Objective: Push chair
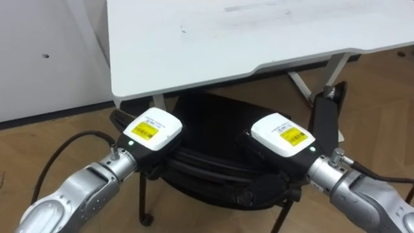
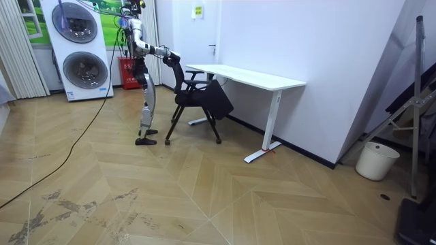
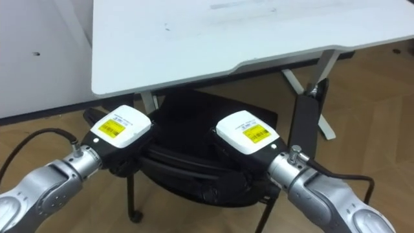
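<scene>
Chair point(image 1: 213, 123), black, stiff and probably light, stands on the floor partly under the near edge of the white desk point(image 1: 194, 45), and is best pushed at the top of its backrest point(image 1: 213, 167). The left hand point(image 1: 152, 133) and right hand point(image 1: 283, 137) rest there, but their grip cannot be told. The print on their yellow labels point(image 1: 145, 131) is unreadable.

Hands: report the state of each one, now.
Left hand: at the chair back, cannot be told.
Right hand: at the chair back, cannot be told.

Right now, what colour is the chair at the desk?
The chair is black, seen best in the room view.
</scene>
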Controlling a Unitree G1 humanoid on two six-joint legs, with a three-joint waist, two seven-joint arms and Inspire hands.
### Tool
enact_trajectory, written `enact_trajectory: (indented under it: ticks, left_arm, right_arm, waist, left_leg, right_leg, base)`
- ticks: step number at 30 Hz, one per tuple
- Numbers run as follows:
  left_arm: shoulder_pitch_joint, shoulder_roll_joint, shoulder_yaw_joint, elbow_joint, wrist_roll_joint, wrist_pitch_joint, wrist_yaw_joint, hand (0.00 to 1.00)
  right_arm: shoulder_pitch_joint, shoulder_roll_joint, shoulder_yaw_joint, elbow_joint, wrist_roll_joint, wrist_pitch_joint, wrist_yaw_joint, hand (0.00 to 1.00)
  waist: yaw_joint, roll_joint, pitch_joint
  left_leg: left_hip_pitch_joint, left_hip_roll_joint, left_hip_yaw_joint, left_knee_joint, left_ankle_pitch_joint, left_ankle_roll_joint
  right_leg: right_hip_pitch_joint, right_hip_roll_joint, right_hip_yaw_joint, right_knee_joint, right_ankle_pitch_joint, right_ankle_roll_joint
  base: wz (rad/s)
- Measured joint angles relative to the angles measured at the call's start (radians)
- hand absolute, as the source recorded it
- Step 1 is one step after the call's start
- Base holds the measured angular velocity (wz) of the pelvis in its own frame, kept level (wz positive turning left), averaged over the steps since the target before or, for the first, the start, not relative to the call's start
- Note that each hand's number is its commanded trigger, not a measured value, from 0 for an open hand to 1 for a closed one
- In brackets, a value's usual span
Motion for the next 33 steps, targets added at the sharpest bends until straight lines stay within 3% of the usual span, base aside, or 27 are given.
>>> enact_trajectory:
  ticks: [12, 21, 31, 32, 33]
  left_arm:
    - [0.005, 0.005, 0.001, -0.001, 0.006, -0.004, -0.002, 1.00]
    - [0.005, 0.007, 0.001, -0.001, 0.006, -0.004, -0.002, 1.00]
    - [0.009, 0.006, 0.001, -0.001, 0.006, -0.002, -0.002, 1.00]
    - [0.009, 0.006, 0.001, -0.001, 0.006, -0.002, -0.002, 1.00]
    - [0.009, 0.006, 0.001, -0.001, 0.006, -0.002, -0.002, 0.93]
  right_arm:
    - [0.010, 0.016, 0.000, -0.011, -0.001, 0.000, 0.026, 1.00]
    - [0.010, 0.019, 0.000, -0.023, -0.001, 0.002, 0.038, 1.00]
    - [0.010, 0.021, 0.000, -0.031, -0.001, 0.008, 0.058, 1.00]
    - [0.010, 0.021, 0.000, -0.031, -0.001, 0.008, 0.059, 0.87]
    - [0.010, 0.021, 0.000, -0.031, -0.001, 0.008, 0.059, 0.73]
  waist:
    - [0.000, 0.009, -0.0023]
    - [-0.003, 0.021, -0.0029]
    - [-0.002, 0.018, -0.0043]
    - [-0.003, 0.017, -0.0049]
    - [-0.004, 0.016, -0.0053]
  left_leg:
    - [0.050, -0.005, 0.001, -0.051, 0.003, 0.003]
    - [0.063, -0.007, 0.004, -0.063, 0.004, 0.002]
    - [0.079, -0.013, 0.002, -0.094, 0.016, -0.002]
    - [0.080, -0.013, 0.002, -0.093, 0.016, -0.002]
    - [0.080, -0.014, 0.002, -0.093, 0.016, -0.001]
  right_leg:
    - [0.076, 0.012, 0.003, -0.119, 0.041, 0.011]
    - [0.088, 0.012, 0.004, -0.136, 0.041, 0.011]
    - [0.099, 0.009, 0.001, -0.138, 0.041, 0.011]
    - [0.100, 0.009, 0.002, -0.140, 0.041, 0.011]
    - [0.102, 0.008, 0.002, -0.144, 0.041, 0.011]
  base:
    - [0.00]
    - [0.00]
    - [0.00]
    - [0.00]
    - [0.00]
